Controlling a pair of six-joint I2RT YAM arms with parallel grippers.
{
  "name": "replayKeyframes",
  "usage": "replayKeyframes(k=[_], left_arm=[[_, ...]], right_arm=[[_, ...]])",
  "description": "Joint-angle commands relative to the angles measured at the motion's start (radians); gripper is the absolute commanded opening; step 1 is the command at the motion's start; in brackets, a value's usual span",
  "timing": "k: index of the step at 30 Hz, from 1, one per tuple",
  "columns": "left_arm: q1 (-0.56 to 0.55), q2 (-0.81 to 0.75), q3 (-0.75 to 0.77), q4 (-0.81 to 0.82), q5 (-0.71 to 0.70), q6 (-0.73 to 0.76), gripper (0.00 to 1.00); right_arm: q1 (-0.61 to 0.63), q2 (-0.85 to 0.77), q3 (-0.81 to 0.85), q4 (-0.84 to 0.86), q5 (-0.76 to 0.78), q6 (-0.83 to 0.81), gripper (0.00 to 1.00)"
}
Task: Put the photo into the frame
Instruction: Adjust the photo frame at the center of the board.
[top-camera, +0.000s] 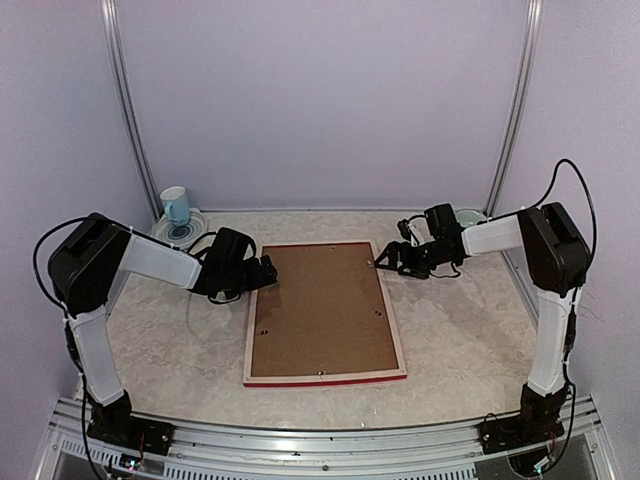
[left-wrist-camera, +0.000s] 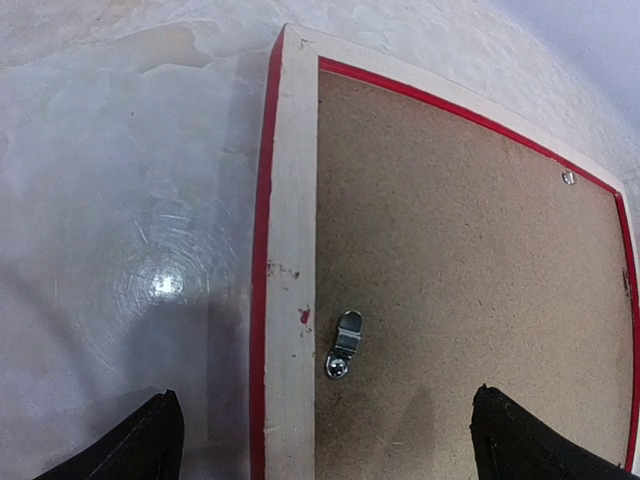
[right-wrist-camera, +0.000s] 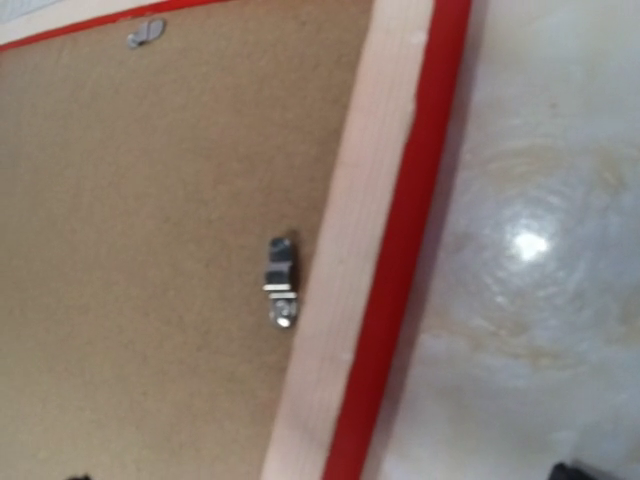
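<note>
One frame is laid flat, back up, in the middle of the table; only a red edge is seen around its pale wood rails. One brown backing board is seated inside it. At least five small metal clips are counted on the board from above. Two are picked up in each wrist view, one close by the side rail and one farther off.

Two tools are seen. The left tool is held spread wide at the far part of the frame's left rail, one finger over the table and the other over the board, with nothing pinched between them. The right tool is likewise spread wide at the far part of the right rail, with nothing gripped.

One pale blue mug is stood on one plate in the far left corner. One pale bowl is partly hidden behind the right arm
</note>
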Motion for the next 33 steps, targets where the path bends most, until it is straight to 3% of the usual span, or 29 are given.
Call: replayKeyframes(k=[1, 11, 23, 33], left_arm=[[-0.025, 0.020, 0.001, 0.019, 0.052, -0.025, 0.99], [-0.071, 0.006, -0.013, 0.037, 0.088, -0.043, 0.99], [-0.127, 0.000, -0.023, 0.051, 0.111, -0.040, 0.99], [-0.162, -0.036, -0.045, 0.045, 0.082, -0.042, 0.99]], right_arm=[[0.003, -0.025, -0.033, 0.028, -0.035, 0.012, 0.99], [0.023, -0.033, -0.087, 0.065, -0.075, 0.037, 0.99], [0.069, -0.156, -0.233, 0.111, -0.072, 0.059, 0.99], [0.114, -0.289, -0.310, 0.079, 0.019, 0.061, 0.99]])
